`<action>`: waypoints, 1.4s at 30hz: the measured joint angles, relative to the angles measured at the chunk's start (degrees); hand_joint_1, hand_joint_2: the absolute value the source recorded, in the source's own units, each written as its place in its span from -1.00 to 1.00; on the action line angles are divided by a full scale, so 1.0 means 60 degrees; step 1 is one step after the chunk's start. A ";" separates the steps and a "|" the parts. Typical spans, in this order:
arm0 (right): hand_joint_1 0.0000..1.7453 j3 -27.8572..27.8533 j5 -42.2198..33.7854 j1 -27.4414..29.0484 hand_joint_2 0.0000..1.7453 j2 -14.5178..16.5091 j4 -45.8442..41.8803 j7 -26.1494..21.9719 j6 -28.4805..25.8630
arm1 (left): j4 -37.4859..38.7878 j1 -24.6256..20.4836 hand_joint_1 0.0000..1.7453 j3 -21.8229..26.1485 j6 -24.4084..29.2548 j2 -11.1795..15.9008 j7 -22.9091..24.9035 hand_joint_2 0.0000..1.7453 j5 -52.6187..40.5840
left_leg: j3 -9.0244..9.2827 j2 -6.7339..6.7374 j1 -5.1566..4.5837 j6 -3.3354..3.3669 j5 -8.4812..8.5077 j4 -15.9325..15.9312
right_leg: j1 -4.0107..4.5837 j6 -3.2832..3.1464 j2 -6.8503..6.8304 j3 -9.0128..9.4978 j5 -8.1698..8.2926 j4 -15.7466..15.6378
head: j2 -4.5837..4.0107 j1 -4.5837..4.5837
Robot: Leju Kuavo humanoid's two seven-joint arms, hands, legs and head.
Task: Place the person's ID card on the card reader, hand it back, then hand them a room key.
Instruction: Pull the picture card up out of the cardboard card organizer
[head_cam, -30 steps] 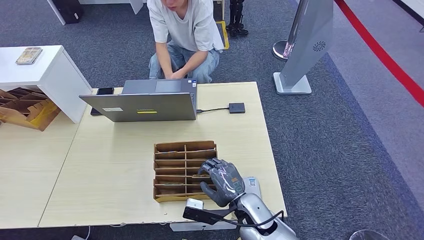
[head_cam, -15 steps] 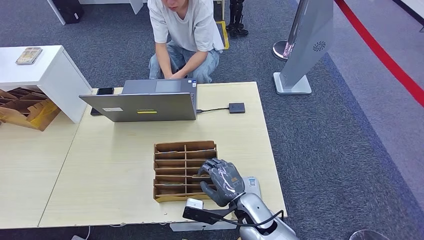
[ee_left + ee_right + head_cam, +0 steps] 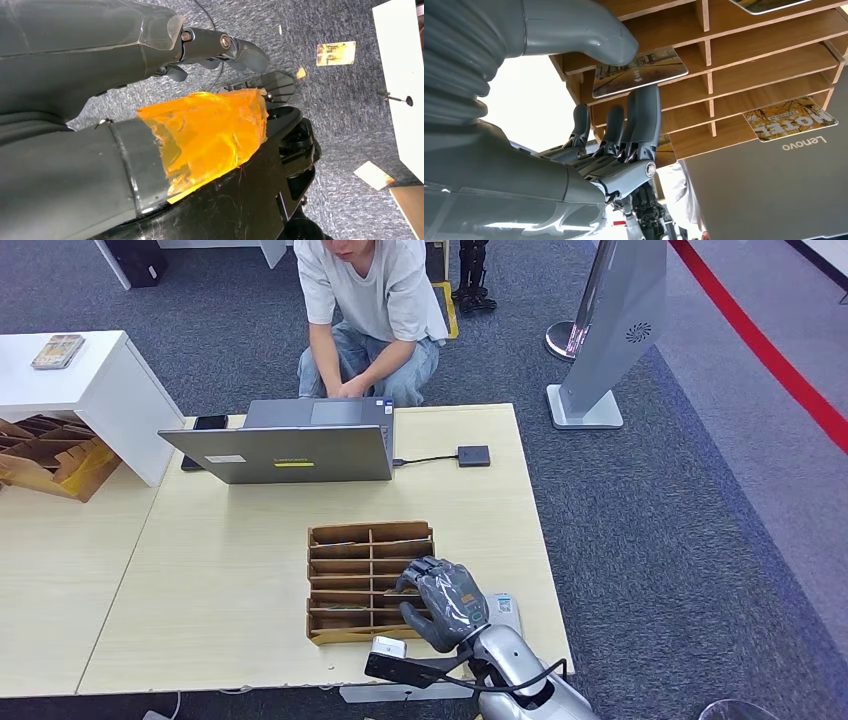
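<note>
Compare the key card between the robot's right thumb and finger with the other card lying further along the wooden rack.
The pinched card sits between the right hand's thumb and a finger; the MOTEL card lies untouched. The pinched card juts from its slot in the wooden rack; the MOTEL card's lettering is readable. Both carry yellowish scenic prints.

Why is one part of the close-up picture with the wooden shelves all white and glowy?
In the right wrist view, the area behind the right hand is overexposed, washed out to white, while the wooden card rack and key card stay sharp. The head view is evenly lit, without glare.
</note>
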 joint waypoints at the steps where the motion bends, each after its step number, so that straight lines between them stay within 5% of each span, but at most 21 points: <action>1: 0.13 0.0001 -0.0005 -0.0001 1.00 0.0000 0.0000 0.0000 0.0006 | 0.0000 0.0000 -1.00 0.0000 0.0000 0.0001 -0.0005 -1.00 -0.0001 | 0.0000 0.0000 0.0000 0.0000 0.0000 0.0000 | 0.0000 0.0000 0.0000 0.0000 0.0000 0.0000 | 0.0000 0.0001; 11: 0.17 0.0019 -0.0045 -0.0014 1.00 0.0000 0.0003 0.0000 0.0087 | 0.0000 -0.0001 -1.00 0.0000 0.0000 0.0002 -0.0030 -1.00 -0.0002 | 0.0000 0.0000 0.0000 0.0000 0.0000 0.0000 | 0.0000 0.0000 0.0000 0.0000 0.0000 0.0000 | 0.0000 0.0000; 17: 0.45 0.0021 -0.0051 -0.0018 1.00 0.0000 0.0004 0.0000 0.0102 | 0.0000 -0.0001 -1.00 0.0000 0.0000 0.0002 -0.0039 -1.00 -0.0007 | 0.0000 0.0000 0.0000 0.0000 0.0000 0.0000 | 0.0000 0.0000 0.0000 0.0000 0.0000 0.0000 | 0.0000 0.0000; 38: 0.76 0.0021 -0.0079 -0.0106 1.00 0.0001 0.0001 -0.0007 0.0084 | 0.0000 -0.0005 -1.00 0.0000 0.0011 0.0002 -0.0064 -1.00 -0.0069 | 0.0000 0.0000 0.0000 0.0000 0.0000 0.0000 | 0.0000 0.0000 0.0000 -0.0001 0.0000 0.0000 | 0.0000 0.0001; 42: 0.95 0.0021 -0.0078 -0.0107 1.00 0.0002 0.0000 -0.0032 0.0064 | 0.0000 -0.0005 -1.00 0.0000 0.0011 0.0002 -0.0065 -1.00 -0.0072 | 0.0000 0.0000 0.0000 0.0000 0.0000 0.0000 | 0.0000 0.0000 0.0000 -0.0001 0.0000 0.0000 | 0.0000 0.0000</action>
